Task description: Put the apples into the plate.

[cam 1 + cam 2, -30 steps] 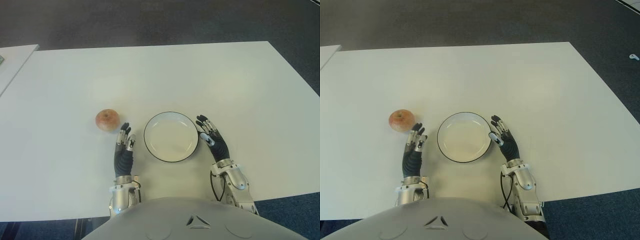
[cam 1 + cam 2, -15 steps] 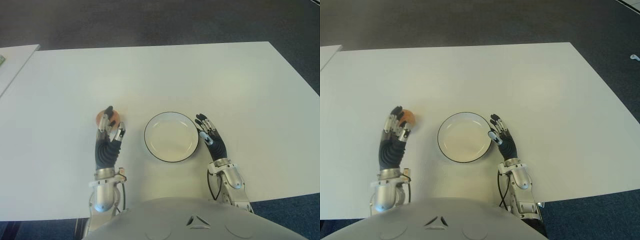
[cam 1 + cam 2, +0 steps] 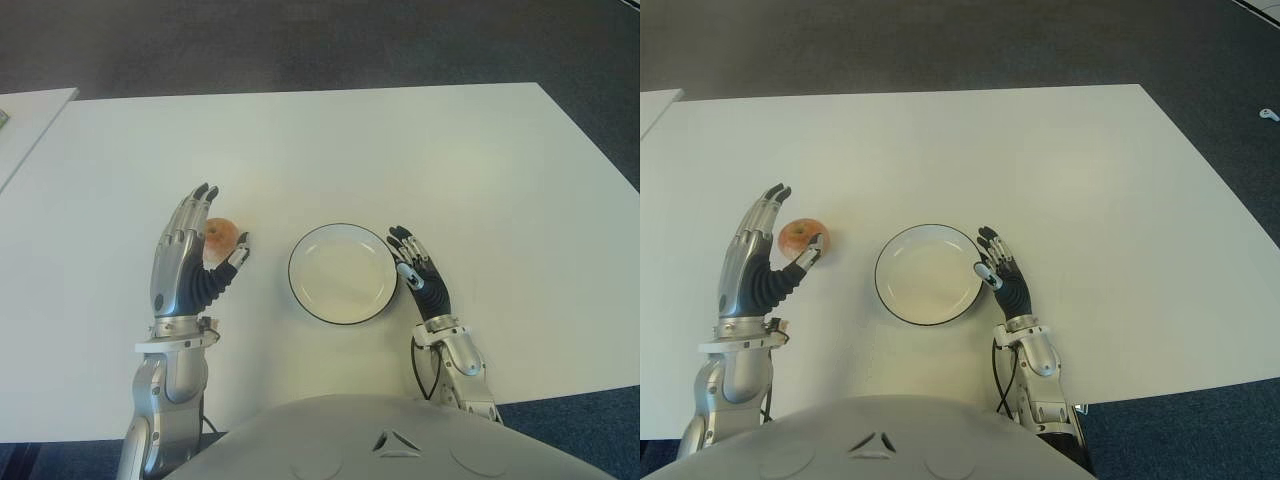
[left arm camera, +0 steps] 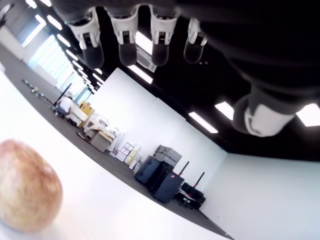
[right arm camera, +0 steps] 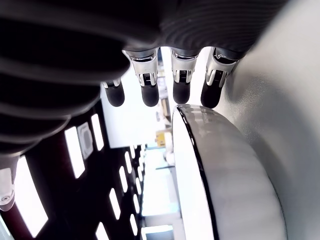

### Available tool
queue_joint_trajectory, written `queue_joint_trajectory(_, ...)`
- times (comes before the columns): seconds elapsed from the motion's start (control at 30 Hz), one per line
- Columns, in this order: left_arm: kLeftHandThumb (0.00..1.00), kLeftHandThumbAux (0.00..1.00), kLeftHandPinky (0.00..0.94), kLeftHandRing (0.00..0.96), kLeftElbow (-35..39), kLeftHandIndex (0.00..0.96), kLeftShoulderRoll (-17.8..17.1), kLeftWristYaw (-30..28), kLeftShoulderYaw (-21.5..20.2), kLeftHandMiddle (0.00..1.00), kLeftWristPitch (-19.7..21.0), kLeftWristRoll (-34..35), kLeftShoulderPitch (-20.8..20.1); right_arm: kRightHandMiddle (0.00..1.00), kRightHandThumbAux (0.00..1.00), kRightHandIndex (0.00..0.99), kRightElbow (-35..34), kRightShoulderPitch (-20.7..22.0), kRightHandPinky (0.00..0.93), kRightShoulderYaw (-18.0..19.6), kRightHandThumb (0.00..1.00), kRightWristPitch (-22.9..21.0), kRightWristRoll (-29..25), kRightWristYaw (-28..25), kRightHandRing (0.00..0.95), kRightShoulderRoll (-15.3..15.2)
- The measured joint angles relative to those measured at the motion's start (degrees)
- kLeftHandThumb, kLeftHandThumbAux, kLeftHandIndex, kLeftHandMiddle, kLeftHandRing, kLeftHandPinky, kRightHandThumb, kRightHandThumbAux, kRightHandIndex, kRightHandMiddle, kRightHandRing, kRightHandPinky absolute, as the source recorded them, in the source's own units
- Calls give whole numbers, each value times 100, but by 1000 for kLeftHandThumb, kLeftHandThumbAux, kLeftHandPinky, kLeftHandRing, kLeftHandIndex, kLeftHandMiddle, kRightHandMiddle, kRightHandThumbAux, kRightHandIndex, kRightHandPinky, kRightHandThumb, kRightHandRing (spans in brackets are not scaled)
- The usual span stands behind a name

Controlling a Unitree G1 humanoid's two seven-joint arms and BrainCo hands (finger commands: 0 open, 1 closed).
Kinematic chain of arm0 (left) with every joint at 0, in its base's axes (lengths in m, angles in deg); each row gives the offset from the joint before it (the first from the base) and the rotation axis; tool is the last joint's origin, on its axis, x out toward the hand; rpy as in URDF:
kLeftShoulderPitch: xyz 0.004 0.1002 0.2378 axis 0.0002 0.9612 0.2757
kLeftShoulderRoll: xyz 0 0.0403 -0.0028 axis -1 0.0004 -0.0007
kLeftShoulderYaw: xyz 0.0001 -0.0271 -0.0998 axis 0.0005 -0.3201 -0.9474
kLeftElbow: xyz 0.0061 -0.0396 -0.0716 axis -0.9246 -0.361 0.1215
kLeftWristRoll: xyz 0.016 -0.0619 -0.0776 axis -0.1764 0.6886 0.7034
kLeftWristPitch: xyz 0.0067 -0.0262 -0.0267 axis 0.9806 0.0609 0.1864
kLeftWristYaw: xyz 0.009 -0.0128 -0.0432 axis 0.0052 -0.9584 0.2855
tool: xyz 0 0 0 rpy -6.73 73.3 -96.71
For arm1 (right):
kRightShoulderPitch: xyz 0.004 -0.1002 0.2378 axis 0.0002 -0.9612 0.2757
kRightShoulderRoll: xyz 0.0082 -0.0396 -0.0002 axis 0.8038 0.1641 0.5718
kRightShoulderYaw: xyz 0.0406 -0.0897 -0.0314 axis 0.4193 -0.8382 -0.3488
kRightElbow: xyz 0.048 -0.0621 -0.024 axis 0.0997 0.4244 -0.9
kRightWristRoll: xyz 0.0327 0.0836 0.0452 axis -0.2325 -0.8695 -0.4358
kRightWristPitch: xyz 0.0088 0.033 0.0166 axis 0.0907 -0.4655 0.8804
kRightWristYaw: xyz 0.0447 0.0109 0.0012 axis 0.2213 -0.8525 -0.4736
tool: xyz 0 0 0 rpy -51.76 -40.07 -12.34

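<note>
Risen since before, left hand [image 3: 185, 265] spreads fingers [image 3: 196, 208] wide by apple [image 3: 222, 236] on white table [image 3: 400, 150].

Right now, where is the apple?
The apple sits on the white table, left of the plate, with the open left hand raised beside it.

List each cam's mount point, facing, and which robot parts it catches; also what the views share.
Left eye: head, facing down at the white table; shows left hand, right hand, torso.
Right eye: same head, set slightly to the side; shares the red-yellow apple and the black-rimmed white plate.
Left wrist: on the left arm, looking past its spread fingers at the apple.
Right wrist: on the right arm, fingers beside the plate's rim.
</note>
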Motion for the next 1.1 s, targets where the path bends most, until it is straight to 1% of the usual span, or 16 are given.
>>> queue_joint_trajectory(0.23,270,449,41,13,-35,33,-144,48,-19,17,-2,-505,-156,0,460,0,32,2,0,4,89,45,24,33,0,1)
queue_joint_trajectory(0.4,272,439,37,3,-117,52,-387,135,-84,11,-11,-1025,-392,0,455,0,81,15,0,28,84,104,-22,13,0,18)
queue_joint_trajectory(0.53,288,429,27,0,-190,59,-613,45,-141,2,52,-1362,-615,0,456,0,117,42,0,43,78,114,-53,-11,0,41)
queue_joint_trajectory(0.77,309,419,31,0,-337,60,-1236,-474,-367,0,110,-1739,-929,0,455,0,197,83,0,57,78,164,-131,-76,0,71)
queue_joint_trajectory(1.0,271,422,15,0,-607,54,-1847,-599,-542,0,-19,-1790,-1092,0,455,0,228,104,0,63,84,183,-129,-89,0,76)
queue_joint_trajectory(1.1,256,427,3,0,-703,46,-2014,-611,-562,0,-56,-1787,-1122,0,457,0,240,117,0,64,87,186,-129,-91,0,75)
